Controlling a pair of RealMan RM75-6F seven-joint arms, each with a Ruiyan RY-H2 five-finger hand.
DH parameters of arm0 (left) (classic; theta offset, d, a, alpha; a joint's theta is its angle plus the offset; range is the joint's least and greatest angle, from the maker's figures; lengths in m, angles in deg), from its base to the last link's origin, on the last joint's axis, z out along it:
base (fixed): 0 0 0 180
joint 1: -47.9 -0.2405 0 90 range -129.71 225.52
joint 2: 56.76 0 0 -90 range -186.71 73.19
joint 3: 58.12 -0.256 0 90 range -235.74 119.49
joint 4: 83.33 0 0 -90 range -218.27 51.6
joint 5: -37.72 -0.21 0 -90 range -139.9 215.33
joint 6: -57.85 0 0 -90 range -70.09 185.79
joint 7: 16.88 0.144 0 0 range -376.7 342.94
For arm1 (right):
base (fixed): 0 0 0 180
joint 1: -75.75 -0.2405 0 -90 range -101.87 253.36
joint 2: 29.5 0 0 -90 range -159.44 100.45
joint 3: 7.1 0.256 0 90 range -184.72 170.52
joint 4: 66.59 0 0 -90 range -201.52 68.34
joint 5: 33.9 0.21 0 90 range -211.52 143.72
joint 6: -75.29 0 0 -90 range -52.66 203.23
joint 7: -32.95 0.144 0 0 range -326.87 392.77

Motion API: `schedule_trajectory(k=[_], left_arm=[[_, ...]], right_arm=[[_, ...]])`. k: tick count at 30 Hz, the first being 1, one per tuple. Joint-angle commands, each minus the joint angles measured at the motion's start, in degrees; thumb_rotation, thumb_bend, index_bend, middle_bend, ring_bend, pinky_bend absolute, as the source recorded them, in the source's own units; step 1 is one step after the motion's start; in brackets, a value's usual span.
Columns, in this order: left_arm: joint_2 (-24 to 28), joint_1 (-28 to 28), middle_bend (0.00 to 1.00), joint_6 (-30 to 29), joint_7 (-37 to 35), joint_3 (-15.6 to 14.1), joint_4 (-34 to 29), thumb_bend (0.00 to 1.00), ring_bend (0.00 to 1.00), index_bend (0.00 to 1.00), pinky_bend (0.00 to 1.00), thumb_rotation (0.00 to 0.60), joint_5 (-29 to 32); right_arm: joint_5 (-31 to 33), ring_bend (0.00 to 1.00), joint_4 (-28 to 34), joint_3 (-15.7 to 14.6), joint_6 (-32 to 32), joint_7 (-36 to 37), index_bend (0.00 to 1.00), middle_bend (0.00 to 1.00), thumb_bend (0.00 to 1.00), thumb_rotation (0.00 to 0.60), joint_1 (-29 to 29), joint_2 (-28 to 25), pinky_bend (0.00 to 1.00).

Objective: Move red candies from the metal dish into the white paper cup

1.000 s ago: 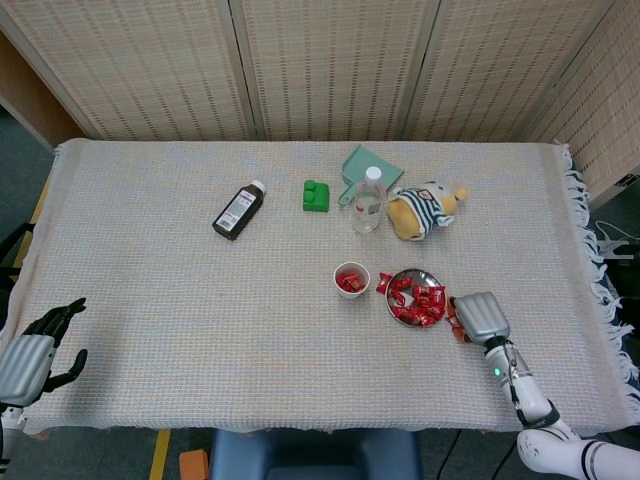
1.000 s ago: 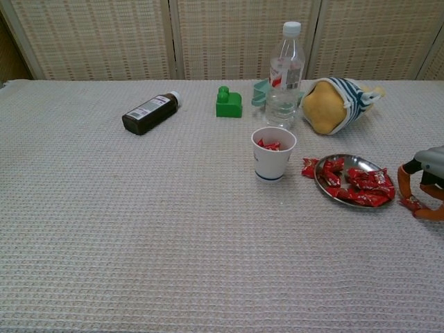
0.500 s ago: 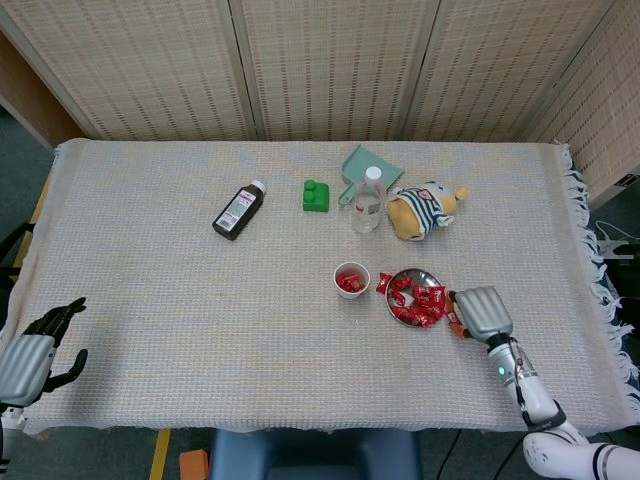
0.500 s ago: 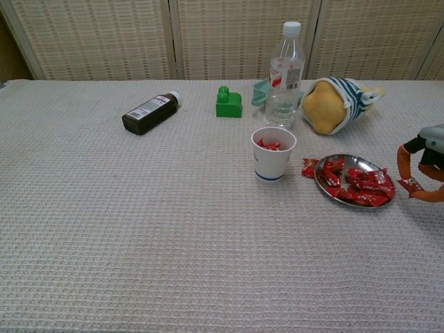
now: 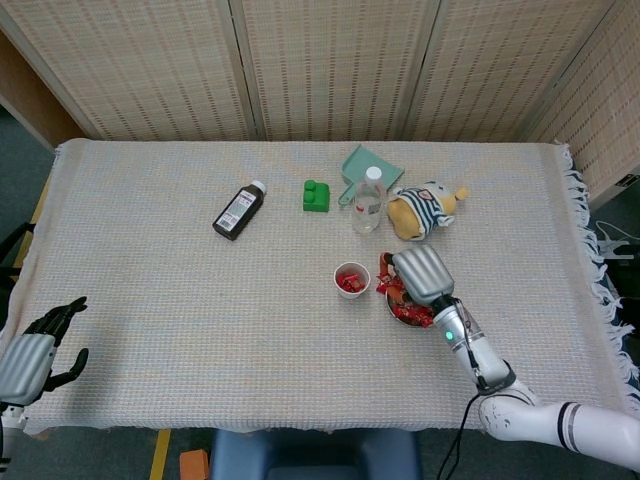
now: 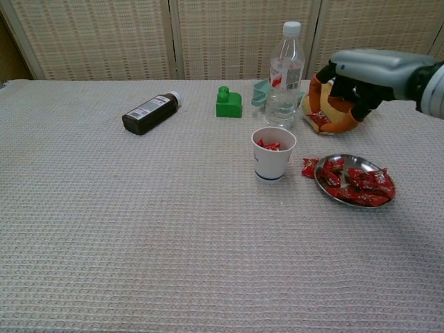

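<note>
Lifting from beside the metal dish (image 6: 354, 182), the right hand (image 6: 345, 97) is now carrying a red candy (image 6: 320, 119) pinched in its fingers toward the white paper cup (image 6: 273, 154). Light, crinkly wrappers are likely suiting pinches at their middles. Hovering at the table edge, the left hand (image 5: 35, 349) is holding nothing, fingers loosely spread.

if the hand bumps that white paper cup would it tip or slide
The white paper cup probably tips or skids easily: it looks thin-walled, taller than its narrow base, and holds only a few candies. The woven tablecloth may grip its base, favouring tipping over sliding. It would likely crush if squeezed hard.
</note>
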Motion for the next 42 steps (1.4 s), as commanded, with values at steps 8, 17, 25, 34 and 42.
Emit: schedule_trajectory(k=[8,17,25,34,42], left_arm=[[0.5,-0.4,0.15,-0.8,-1.8,0.2,0.5,0.47,0.12,0.03,0.24,0.6,0.2],[0.5,-0.5,0.15,-0.8,-1.6,0.1,0.5,0.46,0.12,0.03,0.24,0.6,-0.1],[0.3,-0.4,0.15,-0.8,-1.0,0.1,0.2,0.46,0.12,0.02,0.24,0.6,-0.2],[0.4,-0.4,0.15,-0.8,-1.3,0.0,0.3,0.46,0.12,0.03,0.24,0.6,-0.4],[0.3,-0.2,0.15,-0.4,-1.1,0.1,0.3,0.46,0.12,0.03,0.25,0.6,-0.1]], right_arm=[[8.9,0.8,-9.6,1.2,2.6,-7.4,0.53,0.88,0.22,0.6,-8.5,10.7,1.0],[10.8,0.79,-7.4,-0.9,1.2,-9.5,0.29,0.88,0.22,0.6,-8.4,8.2,1.0],[11.4,0.79,-6.4,-1.7,-0.1,-7.3,0.24,0.88,0.22,0.6,-7.2,6.1,1.0],[12.4,0.79,-10.7,-4.9,-0.9,-4.5,0.32,0.88,0.22,0.6,-3.9,7.1,1.0],[13.3,0.79,-17.4,-4.5,2.7,-3.4,0.37,0.88,0.22,0.6,-5.6,11.9,1.0]])
